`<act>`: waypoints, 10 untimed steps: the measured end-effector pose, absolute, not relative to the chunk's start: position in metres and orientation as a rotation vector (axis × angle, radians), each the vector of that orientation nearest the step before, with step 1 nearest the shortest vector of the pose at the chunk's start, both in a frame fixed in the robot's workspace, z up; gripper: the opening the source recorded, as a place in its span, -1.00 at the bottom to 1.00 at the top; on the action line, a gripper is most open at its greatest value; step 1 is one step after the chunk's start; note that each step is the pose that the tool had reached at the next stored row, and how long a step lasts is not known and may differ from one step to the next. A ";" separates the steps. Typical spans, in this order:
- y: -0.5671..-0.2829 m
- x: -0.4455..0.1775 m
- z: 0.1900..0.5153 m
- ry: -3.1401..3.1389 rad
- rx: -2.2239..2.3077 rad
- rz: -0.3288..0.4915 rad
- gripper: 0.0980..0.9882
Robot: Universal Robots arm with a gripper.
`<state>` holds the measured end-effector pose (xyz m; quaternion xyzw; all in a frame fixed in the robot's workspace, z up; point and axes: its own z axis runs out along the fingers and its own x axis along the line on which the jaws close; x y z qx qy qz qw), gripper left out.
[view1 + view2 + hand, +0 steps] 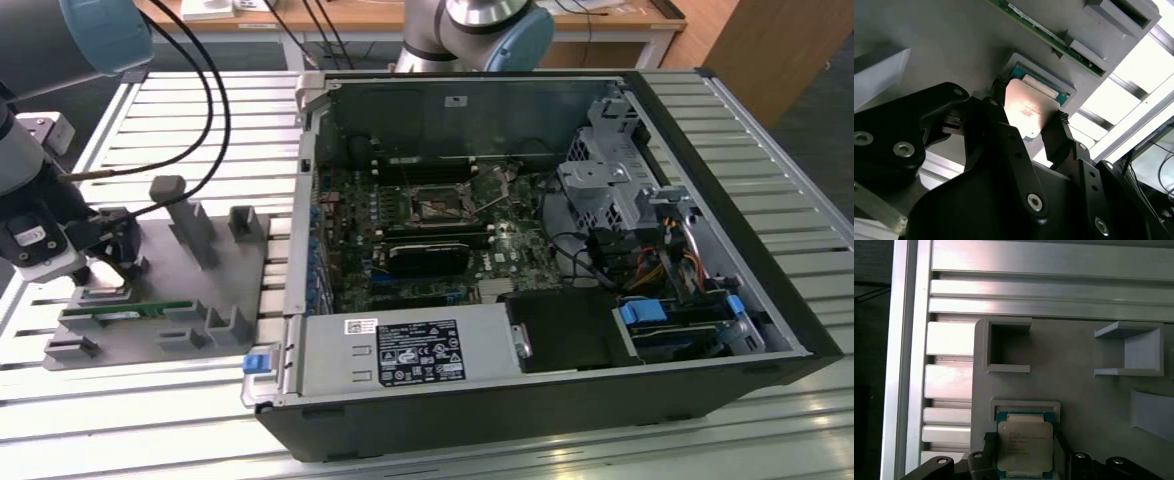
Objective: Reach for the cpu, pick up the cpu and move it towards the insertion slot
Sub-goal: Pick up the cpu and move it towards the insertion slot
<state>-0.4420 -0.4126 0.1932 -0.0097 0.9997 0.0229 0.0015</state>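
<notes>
Down over the grey fixture [1084, 405], the end effector [1030, 100] clamps the cpu [1024, 114] by two opposite edges

Silvery cpu [1025, 445], black hand [1030, 100]

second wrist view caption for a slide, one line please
Gripper jaws pinch the cpu by two opposite edges, over the grey fixture plate.

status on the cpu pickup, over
Gripper shut on the flat square silvery cpu, at its nest in the grey fixture tray. Shiny metal-framed insertion slot off in the open computer case. Nothing seen over the slot.
</notes>
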 end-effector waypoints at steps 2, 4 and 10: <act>-0.413 -0.442 0.196 3.138 -0.030 0.072 -0.01; -0.413 -0.442 0.197 3.137 -0.030 0.073 -0.01; -0.413 -0.442 0.199 3.138 -0.030 0.072 -0.01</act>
